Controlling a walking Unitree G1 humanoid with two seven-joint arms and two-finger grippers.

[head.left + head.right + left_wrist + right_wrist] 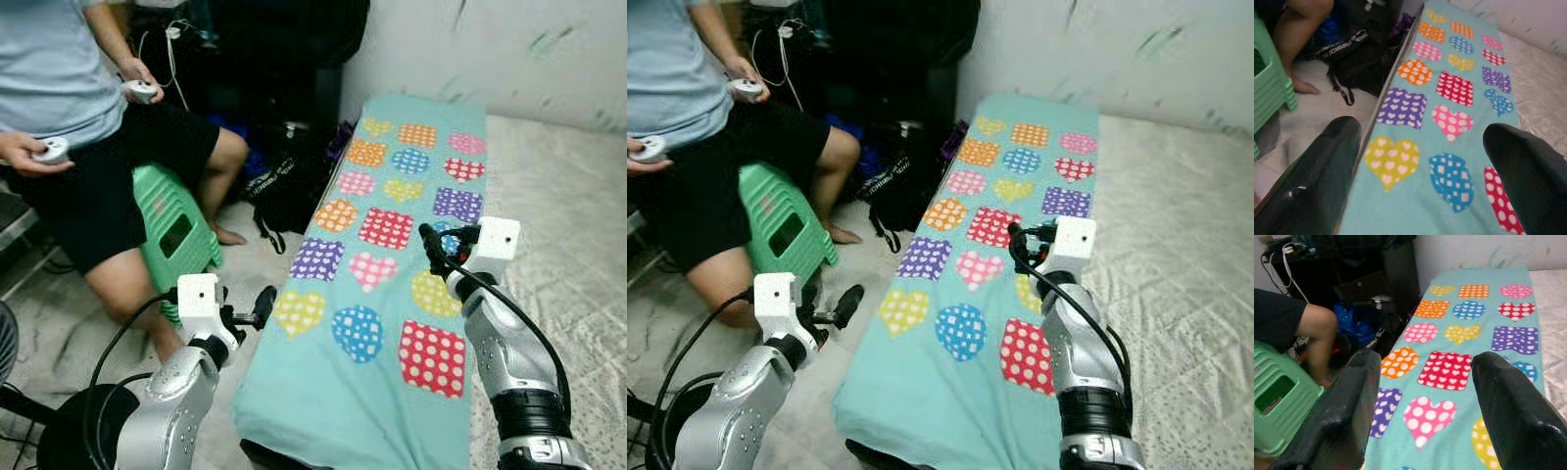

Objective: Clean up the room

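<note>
From the head cameras, a teal blanket (392, 245) patterned with dotted hearts, squares and circles lies spread lengthwise along the edge of a grey mattress (568, 196), against a white wall. The left claw (263, 305) hovers just off the blanket's floor-side edge, near a yellow heart; the right claw (432, 245) hangs over the blanket close to its mattress-side edge. Beyond the blanket's floor side, a person sits on a green plastic stool (176, 230), a white controller (143, 92) in each hand, and a black bag (284, 191) lies on the floor touching the blanket's edge. Along the left wrist, the two black fingers (1317, 181) stand spread wide, nothing between them, above the yellow heart. Along the right wrist, the fingers (1342, 416) are likewise parted and empty above a pink heart.
</note>
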